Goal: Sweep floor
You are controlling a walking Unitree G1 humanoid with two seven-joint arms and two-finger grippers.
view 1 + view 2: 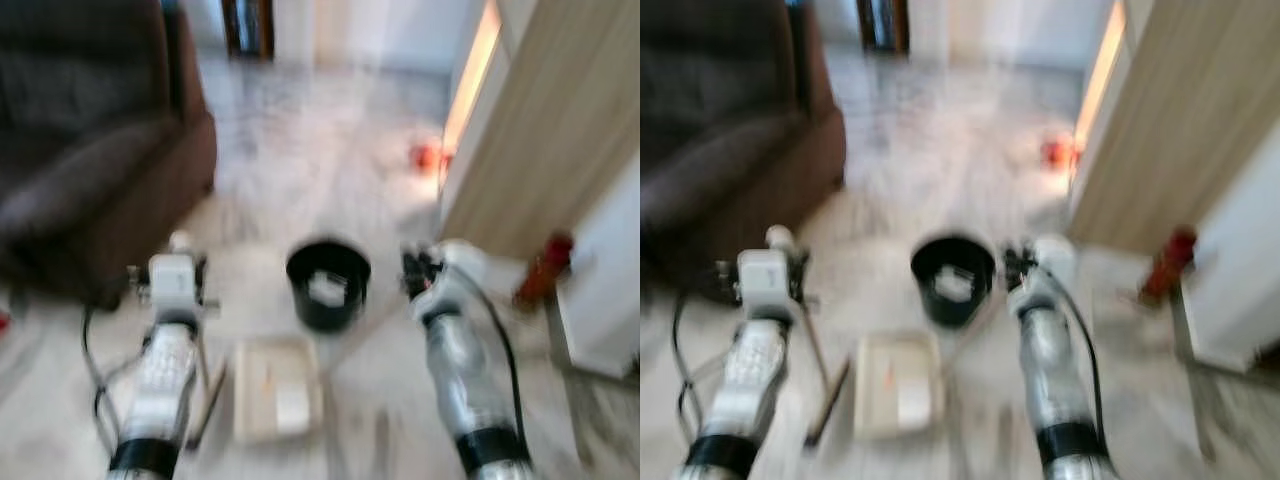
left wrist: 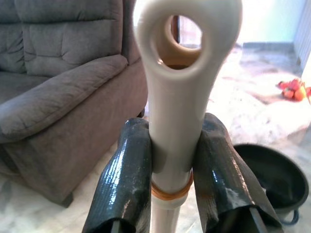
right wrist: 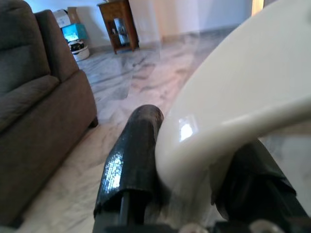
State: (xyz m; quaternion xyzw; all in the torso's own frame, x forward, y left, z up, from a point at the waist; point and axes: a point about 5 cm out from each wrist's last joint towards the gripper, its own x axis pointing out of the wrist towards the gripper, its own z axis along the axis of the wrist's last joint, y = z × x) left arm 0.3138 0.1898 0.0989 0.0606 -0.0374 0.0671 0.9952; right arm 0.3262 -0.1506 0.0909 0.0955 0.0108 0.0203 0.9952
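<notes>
My left gripper (image 2: pixel 175 126) is shut on a cream broom handle (image 2: pixel 187 63) with a hanging hole at its tip. The handle stands upright in front of me at the left (image 1: pixel 178 262), and its pale shaft (image 1: pixel 205 400) runs down to the floor. My right gripper (image 3: pixel 194 145) is shut on a broad, curved cream handle (image 3: pixel 233 92), seen at the right (image 1: pixel 430 272). A pale dustpan (image 1: pixel 275 385) lies on the marble floor between my arms. Just beyond it stands a black bin (image 1: pixel 328 283) holding something white. The head views are blurred.
A brown sofa (image 1: pixel 90 150) fills the left side. A wooden door panel (image 1: pixel 560 130) and a white cabinet (image 1: pixel 610 280) close off the right, with a red object (image 1: pixel 545 265) at their foot. Orange things (image 1: pixel 428 155) lie on the floor farther ahead. A small wooden table (image 3: pixel 116 22) stands far back.
</notes>
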